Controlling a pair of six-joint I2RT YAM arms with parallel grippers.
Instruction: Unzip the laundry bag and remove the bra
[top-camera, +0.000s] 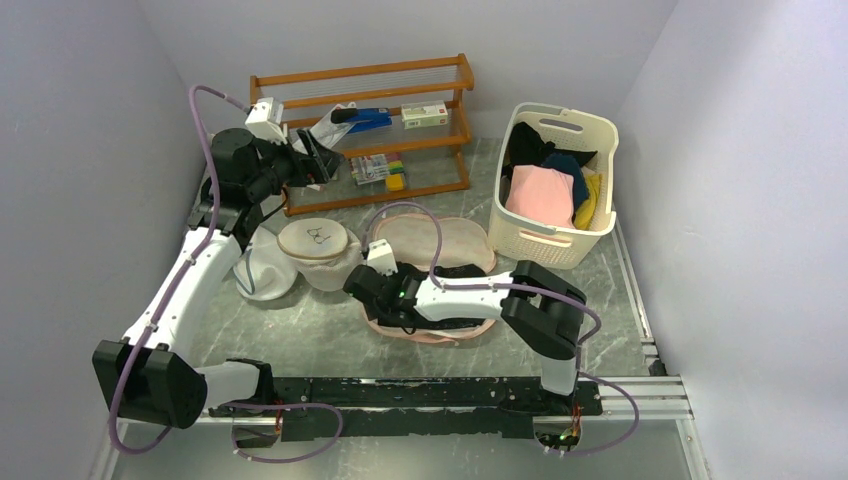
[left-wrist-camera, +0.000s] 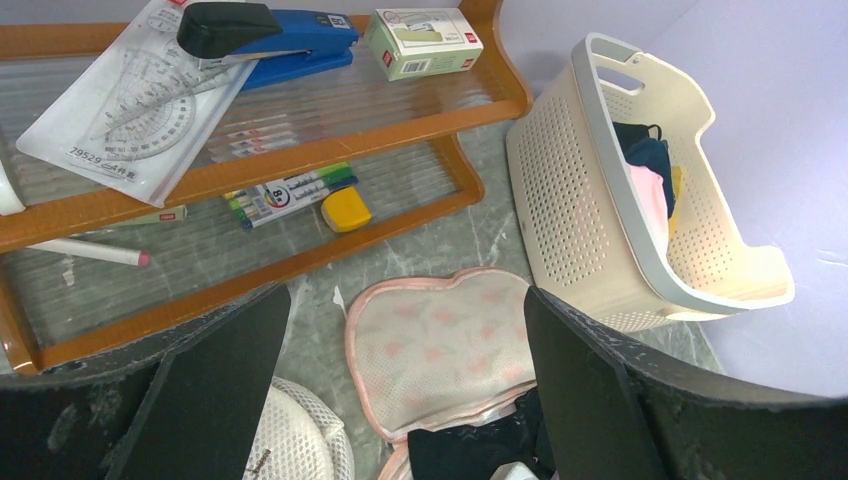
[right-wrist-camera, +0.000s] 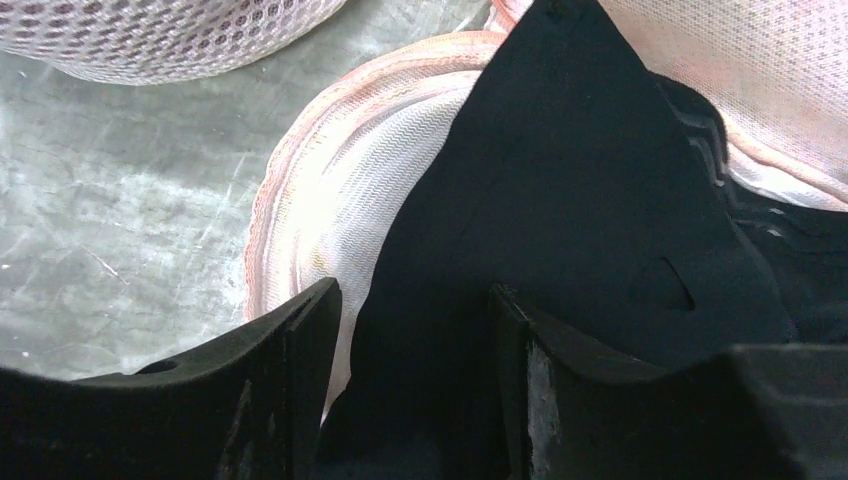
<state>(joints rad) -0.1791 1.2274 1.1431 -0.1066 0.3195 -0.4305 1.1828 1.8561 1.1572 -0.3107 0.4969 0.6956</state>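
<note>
At the far left, the left claw (top-camera: 320, 163) is raised in front of the wooden shelf (top-camera: 360, 72), with its jaws wide open and nothing between them. On the shelf there are a protractor set in a clear sleeve (left-wrist-camera: 130, 110), a blue stapler (left-wrist-camera: 290, 40), a small green box (left-wrist-camera: 420, 40), some markers (left-wrist-camera: 290, 188) and a small yellow thing (left-wrist-camera: 346, 210).

Below the shelf, two round white mesh bags (top-camera: 262, 268) lie side by side on the grey desk (top-camera: 300, 330); the right one has a beige top.

Just to the right of them, in the middle of the desk, lies the laundry bag (top-camera: 440, 240). It is open: one half lies flat to the far side and the other half is on the near side, under the right arm. The black bra (right-wrist-camera: 560, 200) is inside the near half, on the pale lining.

The right claw (right-wrist-camera: 415, 290) is low over the left lobe of the bag. Its two fingers stand on both sides of a piece of the bra, but I cannot tell if they press the cloth.

At the far right stands a white basket (top-camera: 545, 245) with pink, dark and yellow clothes in it
</note>
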